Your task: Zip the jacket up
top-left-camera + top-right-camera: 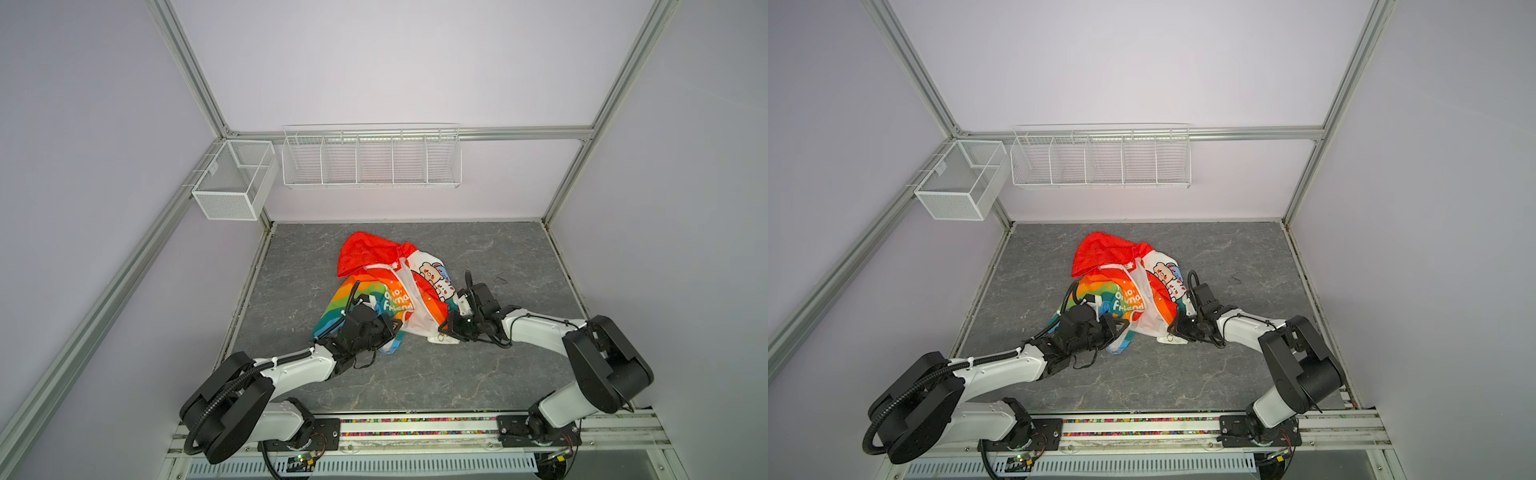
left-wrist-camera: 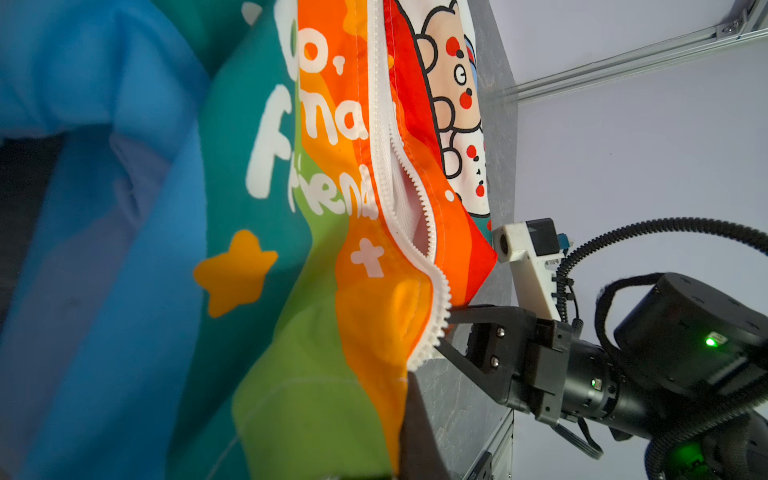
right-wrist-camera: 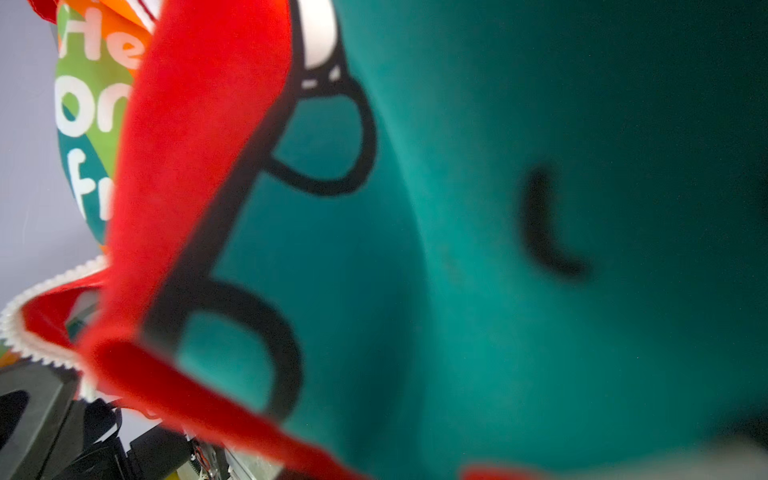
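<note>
left claw (image 1: 392, 329) is clamped on the jacket (image 1: 392, 293) hem mid-frame, probably to hold the zipper (image 2: 384, 137) taut; right claw (image 2: 445, 330) sits against it, can't tell if gripping.

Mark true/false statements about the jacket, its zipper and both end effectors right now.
1. The jacket lies crumpled on the grey table. True.
2. The zipper is fully closed. False: its tooth rows stand apart.
3. The hood is blue. False: it is red.
4. The right end effector sits at the zipper edge, jaws apart. True.
5. The left end effector is open, away from the jacket. False: it is shut on the jacket's lower edge.
</note>
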